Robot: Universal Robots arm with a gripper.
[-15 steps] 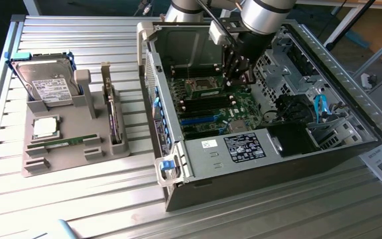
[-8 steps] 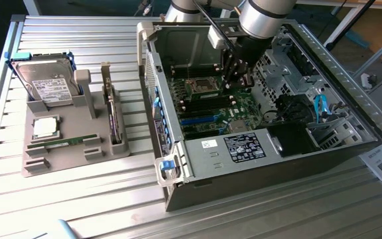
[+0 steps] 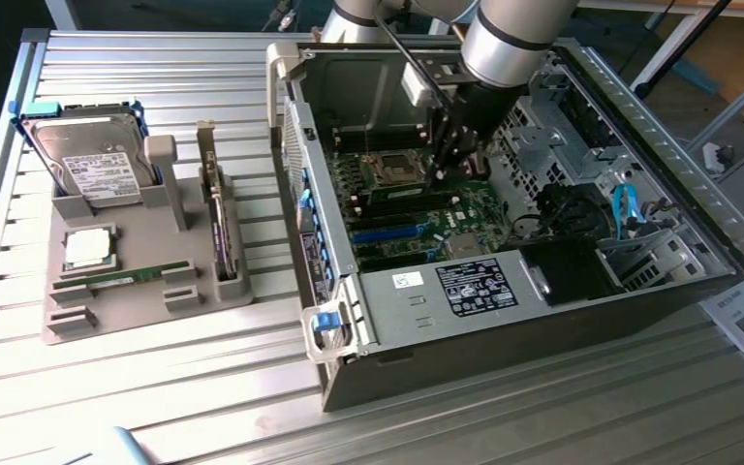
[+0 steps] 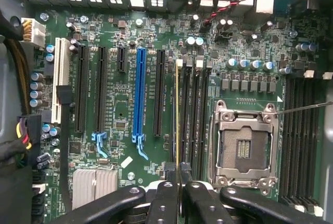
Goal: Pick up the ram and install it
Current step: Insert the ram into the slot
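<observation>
Slatted metal table (image 3: 152, 407), grey parts holder (image 3: 133, 315) resting on it, open computer case (image 3: 476, 339) alongside

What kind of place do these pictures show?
Probably a robotics lab or test bench for computer assembly: a robot arm reaches into an open desktop tower on a slatted metal table, beside a grey fixture holding a hard drive and a processor.
</observation>
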